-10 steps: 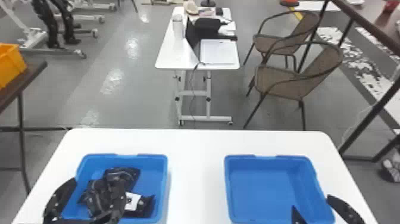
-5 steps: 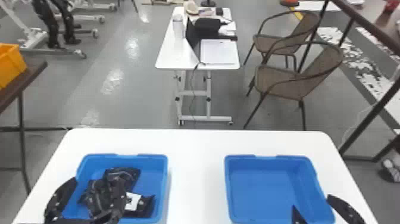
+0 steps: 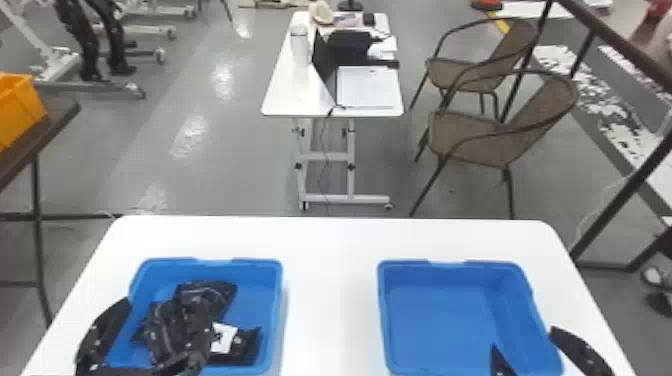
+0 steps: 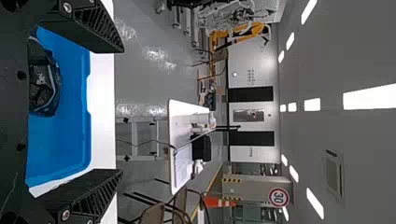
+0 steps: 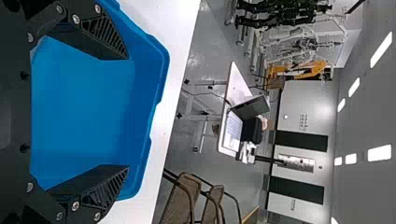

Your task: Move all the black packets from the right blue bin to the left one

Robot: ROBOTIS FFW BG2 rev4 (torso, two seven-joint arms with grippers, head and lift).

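At left bin [image 3: 276, 320], left gripper [image 4: 122, 110] with fingers parted, gripping nothing. Inside left bin, heaped, shiny black packets [image 3: 162, 331]: likely light, limp, slippery; best pinched at raised fold, then lifted gently. Well right of left bin, right gripper [image 5: 127, 113] with fingers parted, gripping nothing.

the left blue bin [image 3: 255, 300] and right blue bin [image 3: 440, 320] are smooth plastic; the black packets [image 3: 209, 294], shiny and crinkled, look like plastic film. the tabletop [image 3: 330, 300] is smooth, the floor [image 3: 240, 170] is glossy, the chair seat [image 3: 467, 140] looks woven.
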